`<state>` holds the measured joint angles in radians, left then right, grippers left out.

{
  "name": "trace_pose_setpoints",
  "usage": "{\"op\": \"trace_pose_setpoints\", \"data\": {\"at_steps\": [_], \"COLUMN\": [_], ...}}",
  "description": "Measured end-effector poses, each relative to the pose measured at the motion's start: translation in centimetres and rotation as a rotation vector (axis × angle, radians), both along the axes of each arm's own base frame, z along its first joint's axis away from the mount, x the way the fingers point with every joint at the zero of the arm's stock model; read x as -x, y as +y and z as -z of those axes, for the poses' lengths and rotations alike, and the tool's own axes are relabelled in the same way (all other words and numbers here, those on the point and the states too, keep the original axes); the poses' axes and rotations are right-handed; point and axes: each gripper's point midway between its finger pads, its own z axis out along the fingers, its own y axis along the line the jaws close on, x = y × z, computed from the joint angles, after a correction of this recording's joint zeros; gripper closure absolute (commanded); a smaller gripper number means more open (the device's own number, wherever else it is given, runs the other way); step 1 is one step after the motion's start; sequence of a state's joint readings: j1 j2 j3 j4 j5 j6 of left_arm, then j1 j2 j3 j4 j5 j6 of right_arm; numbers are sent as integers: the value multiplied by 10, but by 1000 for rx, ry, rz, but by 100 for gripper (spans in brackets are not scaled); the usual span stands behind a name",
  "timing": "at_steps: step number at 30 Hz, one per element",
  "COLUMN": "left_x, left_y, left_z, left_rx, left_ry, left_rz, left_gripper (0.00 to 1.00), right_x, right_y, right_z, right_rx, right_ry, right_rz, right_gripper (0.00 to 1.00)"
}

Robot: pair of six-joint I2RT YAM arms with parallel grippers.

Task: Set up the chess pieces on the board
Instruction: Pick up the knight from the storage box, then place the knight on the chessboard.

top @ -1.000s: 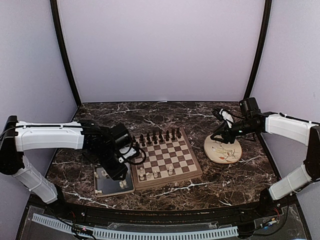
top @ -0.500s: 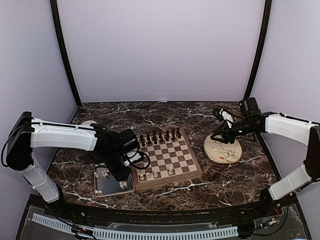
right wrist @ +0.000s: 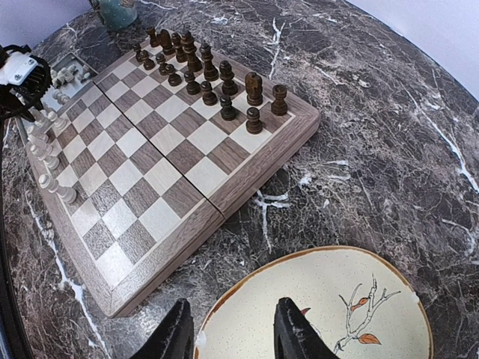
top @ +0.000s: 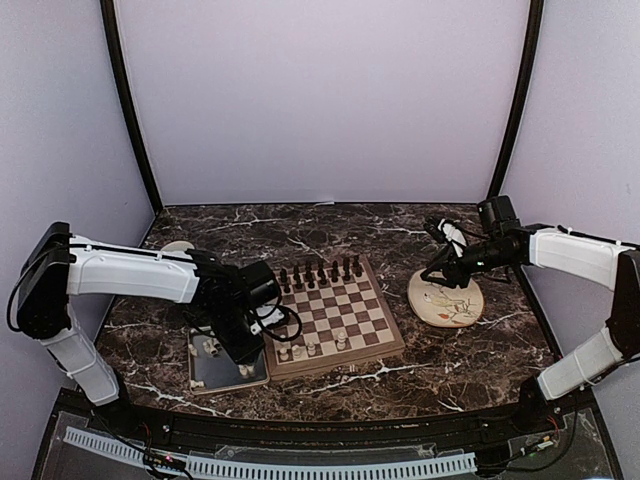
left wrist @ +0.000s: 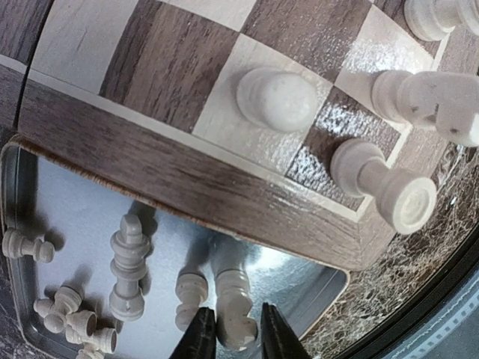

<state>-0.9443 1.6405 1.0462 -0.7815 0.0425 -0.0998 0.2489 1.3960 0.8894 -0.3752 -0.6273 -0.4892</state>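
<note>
The board [top: 340, 358] lies mid-table, with dark chess pieces [top: 320, 272] along its far rows and several white ones [top: 300, 348] on its near row. Left of it, my left gripper [top: 244, 358] reaches down into the grey tray [top: 222, 381]. In the left wrist view its jaws [left wrist: 233, 336] are still open around a cream-white piece [left wrist: 238, 303] lying on the tray [left wrist: 67, 209]. Beside it lie another small piece [left wrist: 191, 295] and a taller one [left wrist: 127, 265]. My right gripper [right wrist: 236, 329] hangs open over the floral plate [right wrist: 322, 299], holding nothing.
Several more white pieces [left wrist: 71, 321] lie at the tray's far end. White pieces [left wrist: 277, 97] stand on the board's corner [left wrist: 187, 67] just beside the tray. A teal mug [right wrist: 120, 9] stands beyond the board. The plate [top: 446, 300] sits right of the board.
My left arm has shifted toward the near edge and dropped into the tray, and its jaws have narrowed around the white piece. The right arm has not moved.
</note>
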Motion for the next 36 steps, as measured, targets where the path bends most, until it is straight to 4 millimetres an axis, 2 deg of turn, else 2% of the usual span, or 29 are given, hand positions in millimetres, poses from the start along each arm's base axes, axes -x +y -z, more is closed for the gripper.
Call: {"op": "trace_pose_setpoints", "data": {"at_steps": [11, 14, 16, 22, 25, 30, 33, 36], "left_x": [1, 1, -2, -19, -27, -41, -59, -75], "left_y": [1, 1, -1, -16, -22, -36, -58, -80], "left_z": [5, 1, -9, -55, -70, -80, -83, -72], "left_rx": [-14, -9, 10, 133, 172, 192, 199, 193], "left_ry": [11, 7, -8, -97, -131, -165, -184, -184], "left_rz": [4, 6, 1, -15, -16, 5, 30, 60], "left_gripper": [88, 90, 91, 91, 91, 91, 90, 90], "right_x": [0, 0, 0, 0, 1, 1, 2, 2], "right_y": [0, 0, 0, 0, 0, 0, -1, -1], "right_z": [0, 0, 1, 1, 1, 2, 2, 2], "right_rx": [1, 0, 1, 1, 2, 4, 6, 7], "right_ry": [1, 2, 2, 3, 7, 9, 12, 12], "right_rz": [0, 0, 0, 0, 0, -1, -1, 0], "right_gripper": [62, 62, 62, 62, 62, 62, 62, 62]}}
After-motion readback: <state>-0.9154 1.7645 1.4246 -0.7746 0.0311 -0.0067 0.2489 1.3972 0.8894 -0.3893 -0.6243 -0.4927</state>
